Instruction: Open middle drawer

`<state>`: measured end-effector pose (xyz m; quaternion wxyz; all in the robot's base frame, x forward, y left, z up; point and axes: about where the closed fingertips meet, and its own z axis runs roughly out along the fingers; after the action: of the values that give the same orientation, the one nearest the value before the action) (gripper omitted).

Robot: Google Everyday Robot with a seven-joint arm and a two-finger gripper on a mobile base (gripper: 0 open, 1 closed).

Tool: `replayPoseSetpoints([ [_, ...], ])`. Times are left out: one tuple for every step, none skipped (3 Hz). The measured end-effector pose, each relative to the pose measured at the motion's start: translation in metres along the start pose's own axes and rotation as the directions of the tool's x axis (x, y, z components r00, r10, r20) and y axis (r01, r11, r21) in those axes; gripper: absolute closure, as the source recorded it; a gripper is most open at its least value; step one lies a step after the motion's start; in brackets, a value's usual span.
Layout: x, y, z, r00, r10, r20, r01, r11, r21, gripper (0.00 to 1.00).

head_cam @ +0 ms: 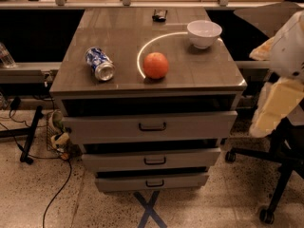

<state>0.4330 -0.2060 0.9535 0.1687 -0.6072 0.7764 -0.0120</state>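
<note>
The grey cabinet (118, 42) has three alike drawer fronts with small dark bar handles. The middle drawer (190, 159) sits between the top drawer (104, 127) and the lowest drawer (118, 183). It stands out slightly, with a dark gap above it, and its handle (155, 161) is free. The top front stands out furthest. My arm with the gripper (268, 120) hangs at the right edge of the view. It is pale and blurred, beside the cabinet's right side, and apart from all the drawers.
On the cabinet top lie a blue can (100, 64) on its side, an orange (156, 65), a white bowl (204, 33) and a small dark object (159, 15). A black chair base (273, 194) stands at the right. Cables and a wire basket (57, 137) are at the left. Blue tape (150, 210) crosses the floor in front.
</note>
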Motion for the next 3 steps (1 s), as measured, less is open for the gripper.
replayPoseSetpoints([
  [0.006,0.026,0.054,0.999,0.002,0.053,0.001,0.9986,-0.053,0.0],
  [0.011,0.043,0.091,0.997,-0.02,0.075,0.027,0.9957,-0.089,0.0],
  [0.024,0.069,0.151,0.994,-0.03,0.11,0.044,0.9903,-0.132,0.0],
])
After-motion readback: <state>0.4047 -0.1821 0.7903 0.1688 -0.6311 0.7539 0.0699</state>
